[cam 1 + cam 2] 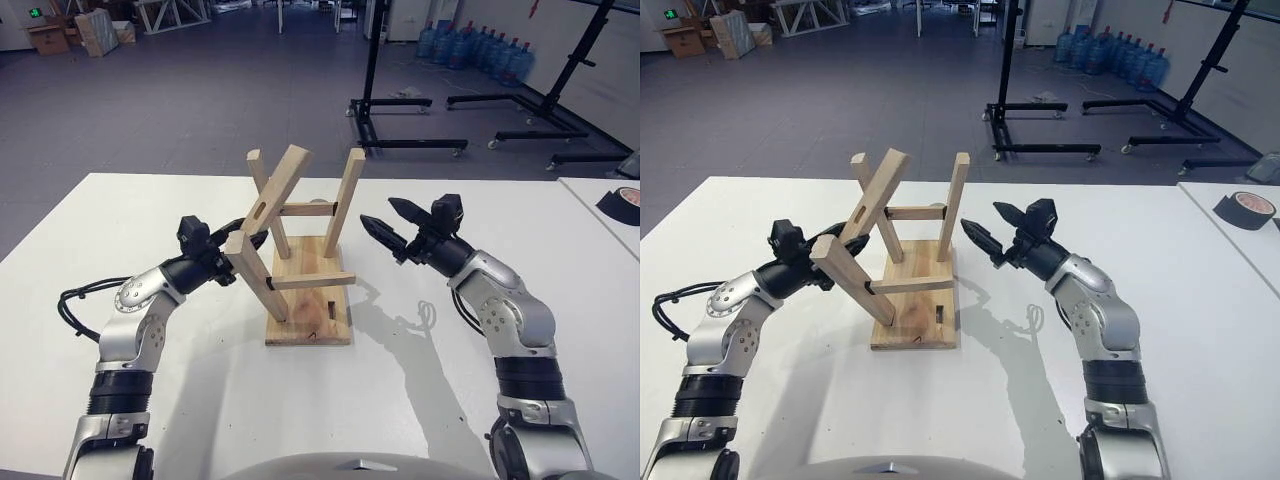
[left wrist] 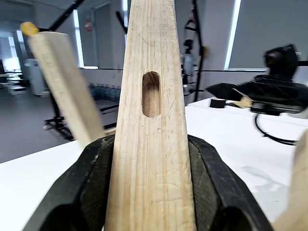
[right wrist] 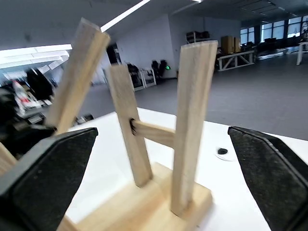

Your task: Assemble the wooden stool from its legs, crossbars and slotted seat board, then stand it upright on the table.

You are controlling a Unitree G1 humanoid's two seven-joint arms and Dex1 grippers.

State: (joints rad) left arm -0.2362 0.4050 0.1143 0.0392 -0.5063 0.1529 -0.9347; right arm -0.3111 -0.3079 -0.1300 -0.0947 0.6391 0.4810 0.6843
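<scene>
Left eye view: a pale wooden slotted seat board [image 1: 312,318] lies flat on the white table [image 1: 150,220], with square wooden legs [image 1: 346,200] rising from it and thin crossbars [image 1: 308,209] joining them. The left gripper [image 1: 245,245] is clamped on a loose, slanted wooden leg with an oval slot [image 2: 151,144]. The right gripper [image 1: 378,213] hangs just beside the far right leg, fingers spread apart, touching nothing.

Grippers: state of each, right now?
Left gripper: shut on a stool leg.
Right gripper: open, holding nothing.
</scene>
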